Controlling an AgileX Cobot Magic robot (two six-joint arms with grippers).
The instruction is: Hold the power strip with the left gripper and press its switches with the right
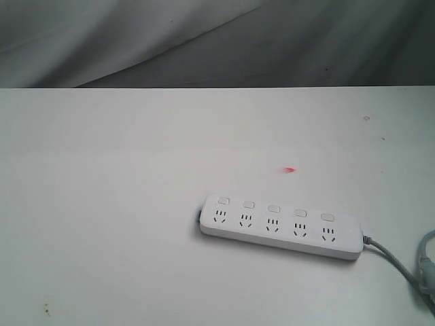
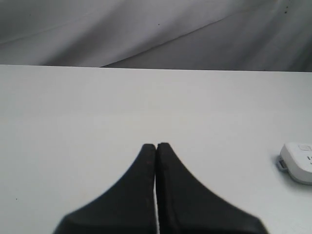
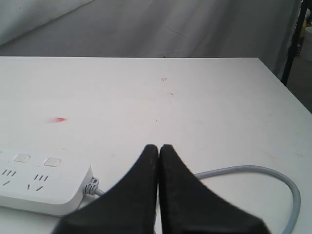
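White plastic on a white table (image 1: 102,204): the power strip (image 1: 280,227) lies flat in the lower right of the exterior view, its five switches (image 1: 274,208) in a row along the far edge and its grey cord (image 1: 397,261) trailing to the right edge. Neither arm shows there. The left gripper (image 2: 156,146) has its jaws pressed together on nothing, well apart from the strip's rounded end; the right gripper (image 3: 159,147) is likewise closed and empty, near the cord end. The strip is unheld and probably light, so a press before the left claw has opened and clamped could slide or tip it. The buttons are small, so an off-centre tip may miss, and the looping cord could snag the right claw. Only a small red mark (image 1: 290,170) lies nearby.
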